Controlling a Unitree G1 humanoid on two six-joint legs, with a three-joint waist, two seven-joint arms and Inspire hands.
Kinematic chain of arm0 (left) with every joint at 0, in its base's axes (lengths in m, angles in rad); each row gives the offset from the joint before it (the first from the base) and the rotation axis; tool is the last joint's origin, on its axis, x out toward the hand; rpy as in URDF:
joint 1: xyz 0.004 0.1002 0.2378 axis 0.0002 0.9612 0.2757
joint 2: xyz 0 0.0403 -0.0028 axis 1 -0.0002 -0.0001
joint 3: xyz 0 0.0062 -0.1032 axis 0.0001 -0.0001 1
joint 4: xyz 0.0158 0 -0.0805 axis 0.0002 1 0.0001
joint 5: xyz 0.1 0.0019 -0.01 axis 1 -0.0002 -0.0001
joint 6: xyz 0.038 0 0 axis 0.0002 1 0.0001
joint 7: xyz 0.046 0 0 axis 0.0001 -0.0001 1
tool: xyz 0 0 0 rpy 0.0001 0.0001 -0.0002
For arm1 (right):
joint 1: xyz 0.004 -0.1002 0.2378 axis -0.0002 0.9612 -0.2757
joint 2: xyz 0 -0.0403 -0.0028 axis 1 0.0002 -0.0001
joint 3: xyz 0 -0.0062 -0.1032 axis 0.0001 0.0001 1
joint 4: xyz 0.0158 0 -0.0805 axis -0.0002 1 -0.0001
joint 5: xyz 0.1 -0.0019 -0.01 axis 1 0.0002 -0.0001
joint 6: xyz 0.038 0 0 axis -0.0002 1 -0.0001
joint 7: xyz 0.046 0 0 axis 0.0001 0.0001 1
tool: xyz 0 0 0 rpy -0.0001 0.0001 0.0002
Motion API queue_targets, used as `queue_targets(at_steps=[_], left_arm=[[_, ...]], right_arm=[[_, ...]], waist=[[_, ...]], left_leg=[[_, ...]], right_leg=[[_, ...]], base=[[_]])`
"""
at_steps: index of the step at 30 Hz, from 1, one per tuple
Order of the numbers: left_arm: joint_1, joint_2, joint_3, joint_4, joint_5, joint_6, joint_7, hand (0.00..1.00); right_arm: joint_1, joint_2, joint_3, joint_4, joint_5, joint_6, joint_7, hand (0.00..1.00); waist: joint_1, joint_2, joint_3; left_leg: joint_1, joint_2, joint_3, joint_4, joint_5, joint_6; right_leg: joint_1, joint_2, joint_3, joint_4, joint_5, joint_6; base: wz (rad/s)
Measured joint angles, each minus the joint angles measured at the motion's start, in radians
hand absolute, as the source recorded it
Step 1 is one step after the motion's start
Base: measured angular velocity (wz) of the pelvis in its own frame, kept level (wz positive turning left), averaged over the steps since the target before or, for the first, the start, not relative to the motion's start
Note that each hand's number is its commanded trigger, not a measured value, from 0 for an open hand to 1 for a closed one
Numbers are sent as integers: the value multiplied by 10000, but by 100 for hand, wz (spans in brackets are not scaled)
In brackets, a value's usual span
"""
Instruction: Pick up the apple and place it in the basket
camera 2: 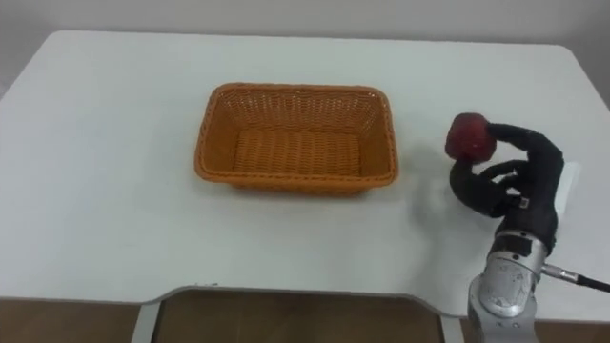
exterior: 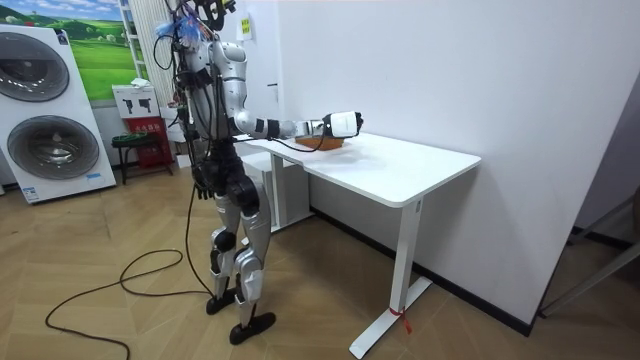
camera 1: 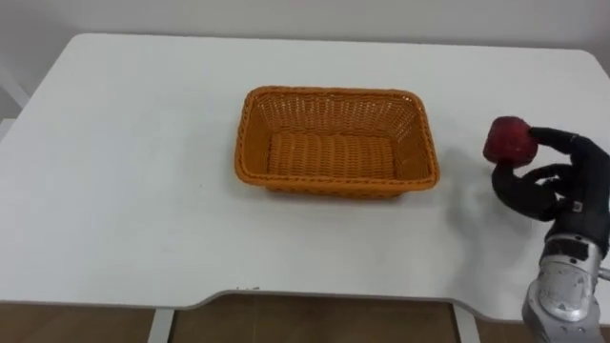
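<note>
A red apple (camera 1: 509,141) (camera 2: 470,135) is held above the white table (camera 1: 124,191) to the right of the basket. My right hand (camera 1: 548,181) (camera 2: 510,181) is shut on it, fingers and thumb curled round its right and lower sides. An orange wicker basket (camera 1: 334,181) (camera 2: 295,176) stands empty in the middle of the table, a hand's width left of the apple. In the room view I stand at the table's long front side with my right arm (exterior: 300,127) stretched over it, and my left hand (exterior: 202,185) hangs at my side.
The table's front edge (camera 1: 315,300) runs close below the basket. Bare tabletop lies left of and behind the basket. In the room view, washing machines (exterior: 45,110) and a small stand (exterior: 135,140) are behind me, away from the table.
</note>
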Motion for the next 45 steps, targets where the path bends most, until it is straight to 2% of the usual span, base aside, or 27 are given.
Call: queue_targets(at_steps=[6, 8, 10, 17, 18, 19, 20, 25, 32, 38, 45], left_arm=[[-17, -44, -432, -14, 0, -2, -7, 0], [-84, -45, -446, -14, 2, -4, -94, 0], [-130, -45, -447, -13, 0, -6, -148, 0], [-219, -45, -443, -12, 24, -25, -220, 0], [-220, -45, -444, -11, 21, -25, -221, 0], [-219, -47, -444, 1, 21, -21, -226, 0], [-220, -52, -447, -5, 19, -20, -227, 0], [-217, -65, -465, 0, -73, -23, -320, 0], [-243, -116, -474, -3, -140, -30, -364, 0], [-348, -119, -691, 48, -415, -34, -402, 0], [-370, -116, -684, 73, -441, -34, -402, 0]], right_arm=[[-6, -29, 50, -1159, -307, 4, 247, 100], [-4, -193, 246, -1511, -393, 3, 325, 100], [-4, -301, 423, -1607, -624, 2, 438, 100], [-10, -304, 934, -1638, -1583, 12, 975, 100], [-10, -305, 1003, -1652, -1587, 12, 1004, 72], [-8, -303, 1137, -1687, -1590, 15, 1108, 55], [1, -300, 1239, -1770, -1590, 19, 1249, 0], [-2, -293, 1554, -2323, -2085, 21, 1635, 0], [-5, -231, 2084, -2493, -2102, 20, 2454, 0], [-5, -223, 2185, -2492, -2417, 20, 2580, 0], [-5, -224, 2183, -2491, -2715, 20, 2578, 0]], waist=[[38, 14, 18], [70, -12, 31], [80, -27, 32], [180, -20, 17], [195, -20, 17], [225, -17, 18], [272, -12, 19], [421, 7, 18], [424, -18, 30], [478, -83, 95], [605, -96, 101]], left_leg=[[-156, 1, -47, 41, -2, -2], [-157, 1, -52, 47, -2, -2], [-160, -1, -57, 45, -2, -1], [-290, 4, -41, 36, -2, -1], [-297, 4, -33, 34, -2, -1], [-298, 4, -20, 34, -1, -1], [-295, 4, -11, 31, -1, -1], [-294, 10, -28, 0, 1, -1], [-293, 1, -89, 8, 3, 0], [-315, -1, -168, 33, 1, -2], [-330, 3, -160, 14, 0, -3]], right_leg=[[-83, 12, 2, 31, 0, -1], [-82, 10, -6, 23, 2, -4], [-85, 8, -14, 24, 2, -4], [-301, 11, -7, 22, 4, -7], [-314, 12, -2, 21, 4, -7], [-319, 13, 14, 13, 4, -7], [-319, 14, 28, -2, 4, -7], [-311, 21, 44, -13, 4, -7], [-278, 3, 1, -7, 4, -7], [-224, 2, -104, 3, 4, -7], [-242, 9, -110, -5, 4, -7]], base=[[1], [0], [0], [0], [-3], [-4], [-4], [0], [0], [4], [0]])
